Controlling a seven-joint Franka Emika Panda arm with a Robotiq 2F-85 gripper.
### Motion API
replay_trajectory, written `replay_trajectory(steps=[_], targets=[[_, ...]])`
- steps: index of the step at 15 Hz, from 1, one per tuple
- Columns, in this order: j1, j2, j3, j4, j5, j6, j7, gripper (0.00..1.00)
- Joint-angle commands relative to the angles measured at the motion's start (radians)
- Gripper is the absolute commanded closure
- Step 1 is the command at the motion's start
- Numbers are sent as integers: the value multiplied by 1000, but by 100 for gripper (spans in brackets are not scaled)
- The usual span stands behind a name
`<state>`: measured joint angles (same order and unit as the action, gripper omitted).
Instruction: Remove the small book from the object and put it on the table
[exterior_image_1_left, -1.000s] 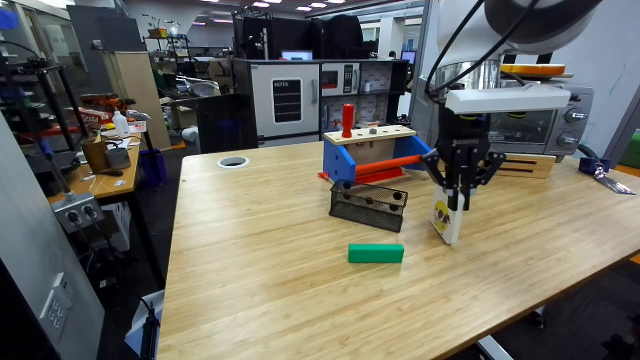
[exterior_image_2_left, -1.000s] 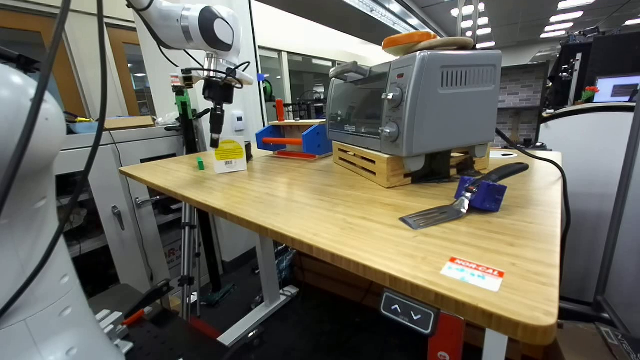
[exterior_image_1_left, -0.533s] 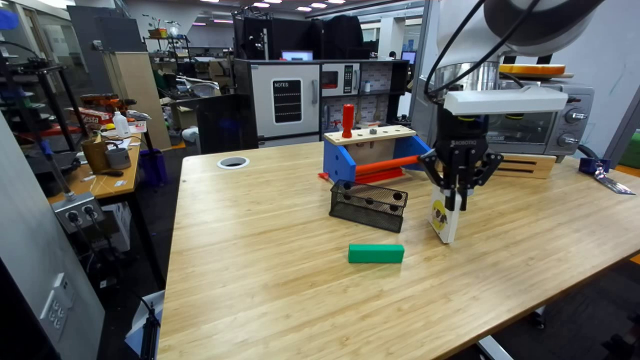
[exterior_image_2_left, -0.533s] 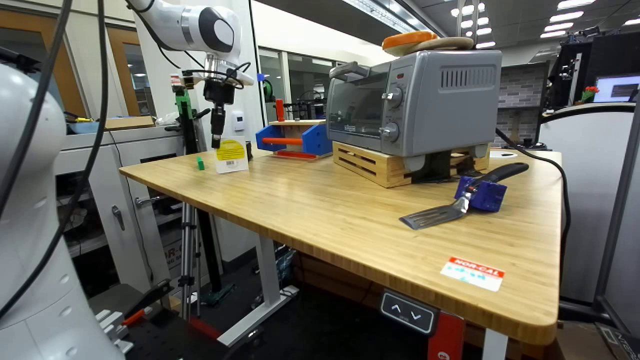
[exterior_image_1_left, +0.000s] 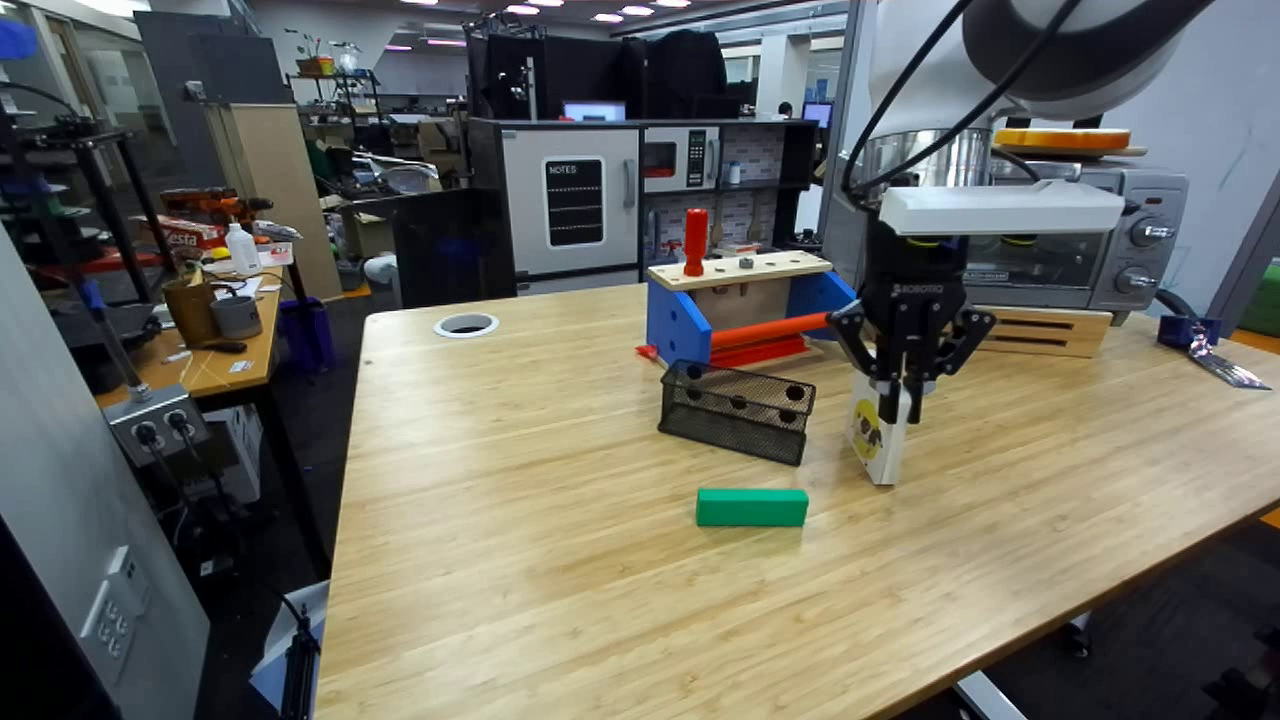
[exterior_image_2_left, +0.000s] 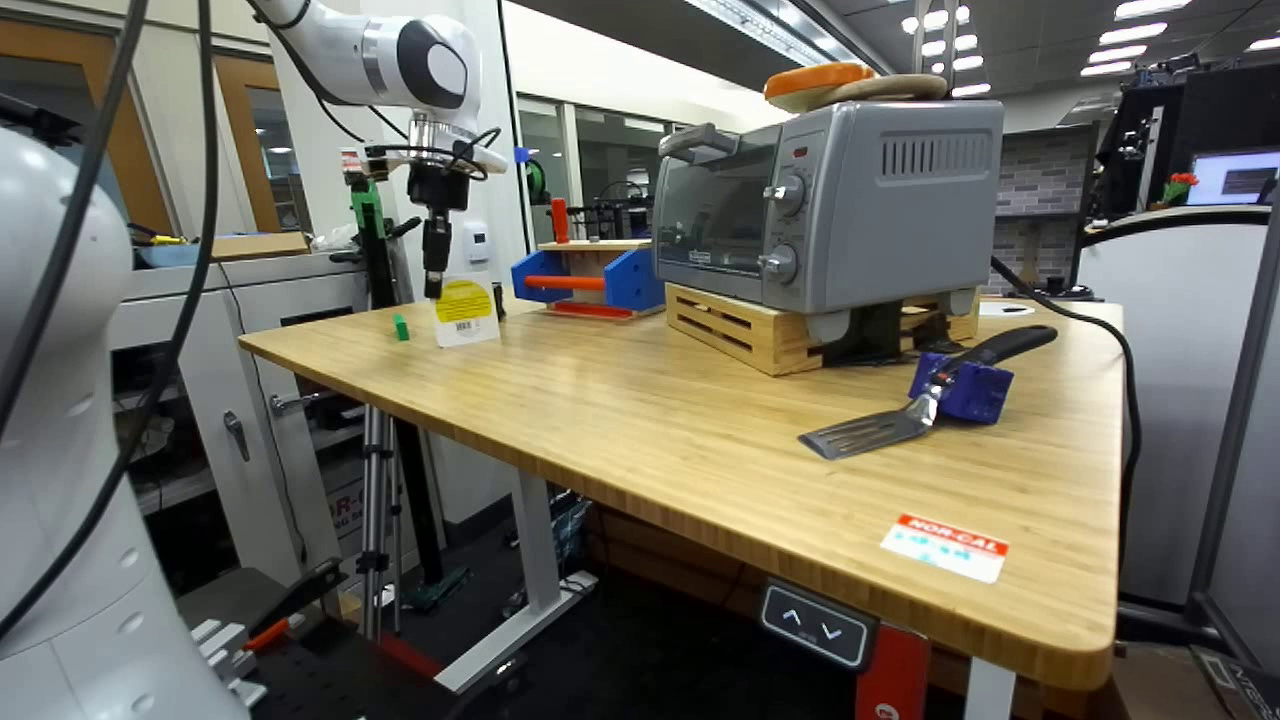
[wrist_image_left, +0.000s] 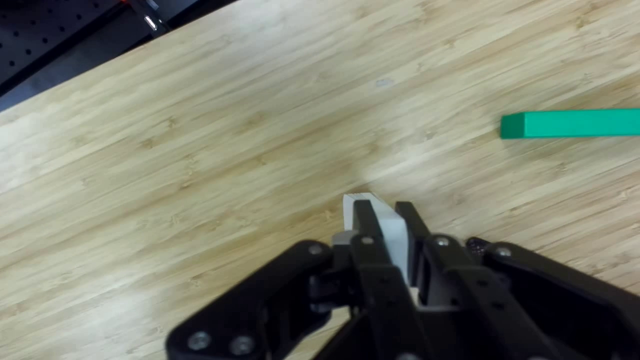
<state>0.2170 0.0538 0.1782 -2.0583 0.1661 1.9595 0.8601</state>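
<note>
The small book (exterior_image_1_left: 876, 445) is white, with a yellow circle on its face. It stands upright in the jaws of my gripper (exterior_image_1_left: 901, 412), which is shut on its upper edge. In an exterior view the book (exterior_image_2_left: 466, 312) shows a yellow patch and a barcode. I cannot tell if its bottom touches the table (exterior_image_1_left: 500, 550). In the wrist view the white edge of the book (wrist_image_left: 392, 232) lies between the fingers (wrist_image_left: 383, 205). The dark mesh rack (exterior_image_1_left: 735, 415) stands on the table beside the book, apart from it. In the wrist view the rack (wrist_image_left: 476, 245) is mostly hidden by the gripper.
A green block (exterior_image_1_left: 752, 507) lies on the table in front of the rack. A blue and red toy bench (exterior_image_1_left: 745, 310) stands behind the rack. A toaster oven (exterior_image_2_left: 830, 200) on a wooden crate (exterior_image_2_left: 735, 325) and a spatula (exterior_image_2_left: 890, 430) are farther along the table.
My gripper has moved a little sideways with the book in it, toward the rack. The rack, the green block and the toy bench have not moved.
</note>
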Motion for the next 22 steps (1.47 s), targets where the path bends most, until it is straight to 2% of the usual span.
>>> replay_trajectory(steps=[1, 7, 8, 9, 10, 11, 14, 19, 22], targets=[[-2, 44, 4, -24, 7, 74, -17, 96], [-6, 37, 2, -23, 13, 77, -30, 96], [-7, 35, 1, -24, 16, 78, -34, 87], [-8, 33, 1, -24, 24, 80, -40, 61], [-9, 30, 0, -26, 34, 86, -47, 60], [-9, 33, -1, -31, 36, 103, -53, 54], [-10, 69, -6, -50, 38, 166, -86, 34], [-12, 67, -14, -47, 58, 182, -120, 1], [-14, 65, -18, -45, 58, 186, -131, 0]])
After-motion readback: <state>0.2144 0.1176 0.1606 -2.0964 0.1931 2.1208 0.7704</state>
